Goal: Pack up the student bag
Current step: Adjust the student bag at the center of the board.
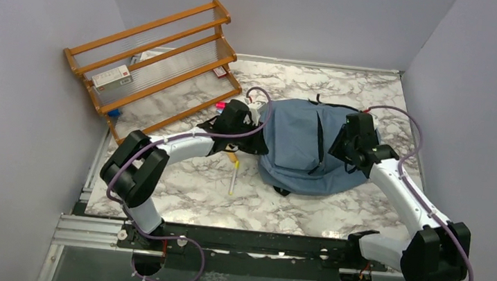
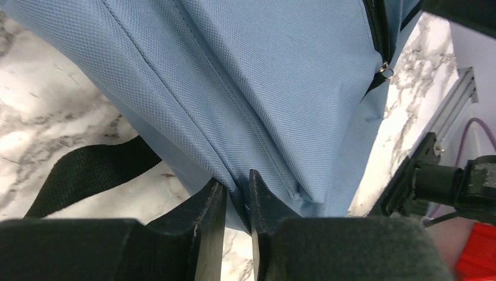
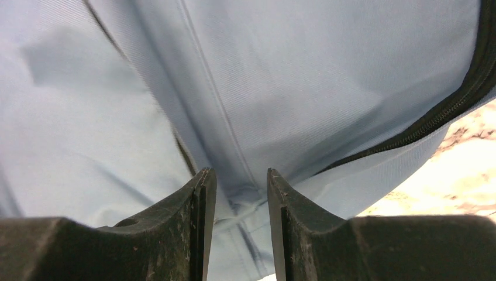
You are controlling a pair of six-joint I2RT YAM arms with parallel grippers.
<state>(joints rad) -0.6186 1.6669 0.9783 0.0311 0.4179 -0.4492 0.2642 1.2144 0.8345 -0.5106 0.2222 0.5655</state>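
On the marble table (image 1: pixel 280 207), one student bag (image 1: pixel 301 146) lies flat, right of centre, its dusty-blue fabric uppermost and one black zipper (image 1: pixel 319 142) running down its face. Two arms reach it, one from each side. Left gripper (image 2: pixel 237 184): two dark fingers drawn nearly together, pinching a thin fold of the bag's fabric at its left edge; one black strap (image 2: pixel 88 172) lies on the marble beside this fold, and a zipper pull ring (image 2: pixel 385 70) shows at the upper right of the left wrist view. Right gripper (image 3: pixel 240 175): two fingers standing somewhat farther apart, open around a thicker, puckered ridge of the same fabric along a seam near the bag's right side; a run of zipper teeth (image 3: pixel 444 111) curves past to the right of it. One pale pencil-like stick (image 1: pixel 233 179) lies on the table just left of the bag, below the left arm. One stepped wooden rack (image 1: pixel 150 53) stands at the far left corner, tilted against the wall, well apart from the bag; one white box with a red label (image 1: pixel 111 77) rests on one of its steps. One small pink object (image 1: pixel 220 105) lies between the rack and the left gripper; its kind cannot be told.
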